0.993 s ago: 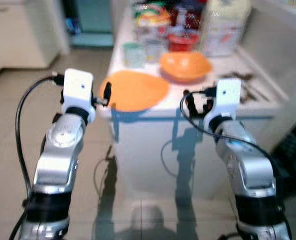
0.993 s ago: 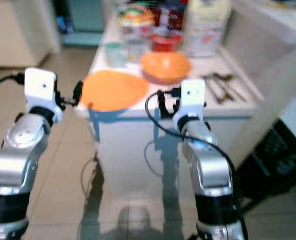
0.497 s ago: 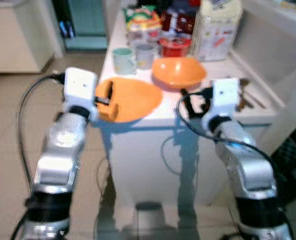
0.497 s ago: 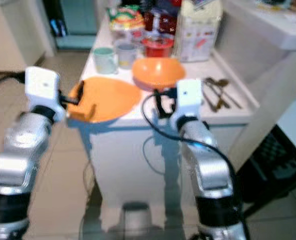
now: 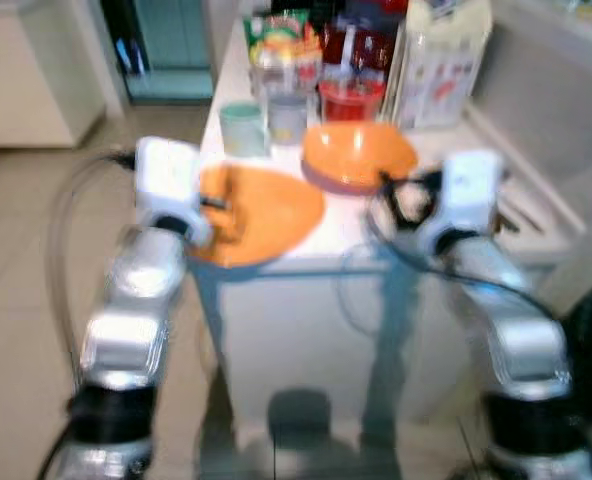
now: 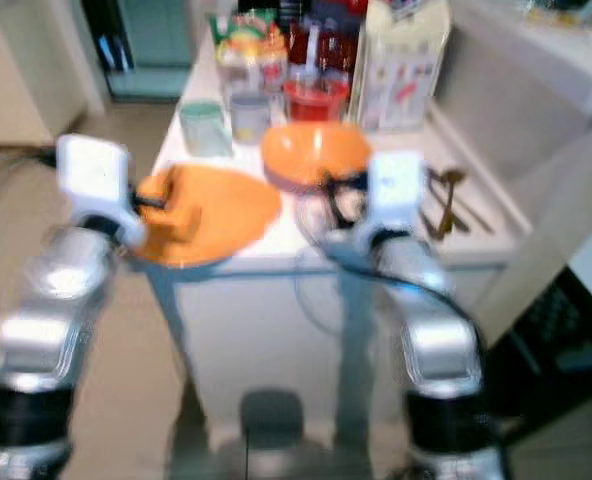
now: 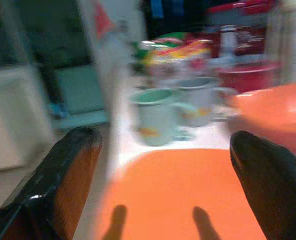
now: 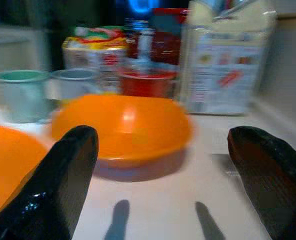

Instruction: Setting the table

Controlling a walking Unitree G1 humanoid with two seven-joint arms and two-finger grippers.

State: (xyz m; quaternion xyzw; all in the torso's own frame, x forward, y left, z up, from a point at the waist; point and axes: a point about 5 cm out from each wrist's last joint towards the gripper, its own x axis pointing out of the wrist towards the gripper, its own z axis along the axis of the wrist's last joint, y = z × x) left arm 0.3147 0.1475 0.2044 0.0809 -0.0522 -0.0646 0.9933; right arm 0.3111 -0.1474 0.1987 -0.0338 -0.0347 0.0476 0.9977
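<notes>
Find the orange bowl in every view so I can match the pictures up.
Left eye view: orange bowl sits mid-table, ahead of the right claw.
Right eye view: same bowl, just left of the right arm's white wrist block.
Left wrist view: its rim at the picture's right edge.
Right wrist view: left of centre, partly behind the left black finger.
Shared landmark: the green mug.

White table (image 5: 306, 250) holds plate (image 5: 266, 210), bowl (image 5: 358, 155), 2 mugs (image 5: 242, 128).
</notes>
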